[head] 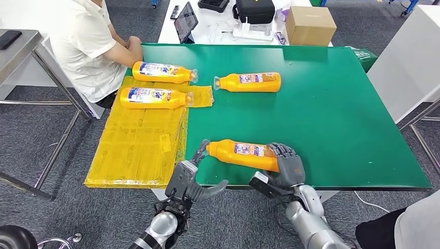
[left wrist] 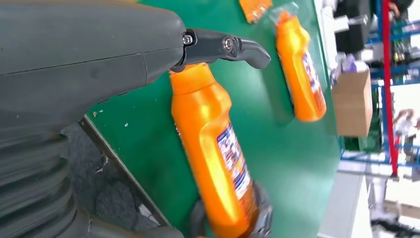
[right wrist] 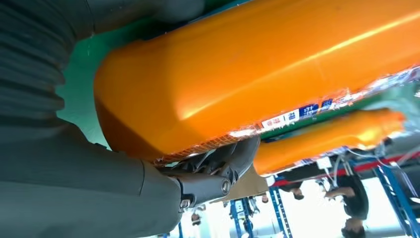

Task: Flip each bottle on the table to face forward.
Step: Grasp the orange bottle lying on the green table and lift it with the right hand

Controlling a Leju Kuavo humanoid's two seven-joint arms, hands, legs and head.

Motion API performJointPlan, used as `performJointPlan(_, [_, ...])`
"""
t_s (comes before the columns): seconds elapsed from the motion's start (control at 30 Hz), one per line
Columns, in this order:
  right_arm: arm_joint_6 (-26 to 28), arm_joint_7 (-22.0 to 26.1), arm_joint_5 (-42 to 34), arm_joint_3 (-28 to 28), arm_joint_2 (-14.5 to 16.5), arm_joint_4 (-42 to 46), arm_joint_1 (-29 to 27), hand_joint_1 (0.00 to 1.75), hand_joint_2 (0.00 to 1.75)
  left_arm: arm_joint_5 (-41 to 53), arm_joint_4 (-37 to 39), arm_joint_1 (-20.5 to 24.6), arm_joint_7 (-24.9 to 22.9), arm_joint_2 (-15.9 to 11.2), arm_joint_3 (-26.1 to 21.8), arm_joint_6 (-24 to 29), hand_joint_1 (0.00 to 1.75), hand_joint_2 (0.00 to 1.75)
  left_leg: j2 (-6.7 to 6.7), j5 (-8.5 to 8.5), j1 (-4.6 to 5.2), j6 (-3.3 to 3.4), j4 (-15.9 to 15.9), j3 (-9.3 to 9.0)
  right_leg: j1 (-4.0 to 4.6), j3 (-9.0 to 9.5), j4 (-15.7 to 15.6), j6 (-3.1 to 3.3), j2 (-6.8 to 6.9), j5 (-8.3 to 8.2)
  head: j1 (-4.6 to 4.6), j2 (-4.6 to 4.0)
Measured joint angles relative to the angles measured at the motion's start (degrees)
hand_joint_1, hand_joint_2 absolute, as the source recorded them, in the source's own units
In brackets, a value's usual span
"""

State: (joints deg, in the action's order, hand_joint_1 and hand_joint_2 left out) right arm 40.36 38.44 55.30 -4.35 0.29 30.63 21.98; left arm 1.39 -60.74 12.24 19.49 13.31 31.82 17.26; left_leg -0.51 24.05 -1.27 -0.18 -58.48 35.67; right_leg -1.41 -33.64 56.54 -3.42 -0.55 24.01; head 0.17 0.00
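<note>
Fingers of my right hand (head: 287, 165) wrap the base of the nearest orange plastic bottle (head: 244, 154), grasping it at the near edge of the green desk (head: 332, 114). The bottle lies on its side, label up and a little away from me, neck pointing at my left hand (head: 193, 181). That hand is released, fingers spread, one fingertip just touching the bottle's cap end, holding nothing. Beyond my hands, well apart, a second orange bottle (head: 249, 82) lies alone on the green surface. Farther to my left, two more orange bottles (head: 154, 97) (head: 162, 72) rest on a yellow plastic sheet (head: 137, 145), labels showing. A seated person in a white shirt (head: 91, 44) is beside them. I judge the task midway: the bottle in my right hand is being turned, the lone one probably remains.
</note>
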Motion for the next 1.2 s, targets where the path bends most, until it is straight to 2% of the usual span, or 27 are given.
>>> performJointPlan(0.13, [-0.3, 1.3, -8.4, -0.2, 1.0, 3.6, -2.7, 1.75, 1.75, -6.8, -0.1, -1.1, 0.3, 0.2, -1.2, -1.5, 0.00, 1.75, -0.03, 0.00, 0.00, 0.00, 0.0, 0.13, 0.00, -0.10, 0.0, -0.01, 0.02, 0.01, 0.00, 0.00])
performJointPlan(0.27, [-0.7, 1.4, -20.8, -4.1, 1.3, 9.9, -6.5, 1.75, 1.75, -18.5, -1.8, -3.1, -0.4, 0.3, -2.9, -3.4, 0.00, 1.75, -0.08, 0.00, 0.00, 0.00, 0.0, 0.33, -0.01, -0.27, 0.0, -0.01, 0.05, 0.02, 0.01, 0.00])
performJointPlan(0.4, [-0.5, 1.5, -25.3, -8.5, 1.3, 16.1, -9.5, 1.75, 1.75, -25.3, -4.3, -4.5, -0.8, 0.1, -3.4, -3.9, 0.00, 1.75, -0.07, 0.00, 0.01, 0.00, 0.0, 0.39, -0.01, -0.34, 0.0, -0.01, 0.04, 0.02, 0.00, 0.00])
performJointPlan(0.7, [-0.4, 1.6, -26.5, -11.6, 2.4, 24.4, -13.6, 1.75, 1.75, -27.2, -12.1, -6.9, 2.1, -1.4, -2.1, -2.3, 0.00, 1.75, -0.07, 0.00, 0.00, 0.00, 0.0, 0.43, -0.01, -0.36, 0.0, 0.00, 0.05, 0.03, 0.01, 0.00])
performJointPlan(1.2, [-5.7, 1.4, -26.7, -20.7, 4.4, 29.8, -16.5, 1.74, 1.75, -23.1, -17.0, -8.9, 1.1, -4.1, 2.0, -6.8, 0.00, 1.75, -0.05, 0.00, -0.02, -0.01, 0.0, 0.44, 0.01, -0.41, 0.0, 0.01, 0.04, 0.04, 0.01, 0.00])
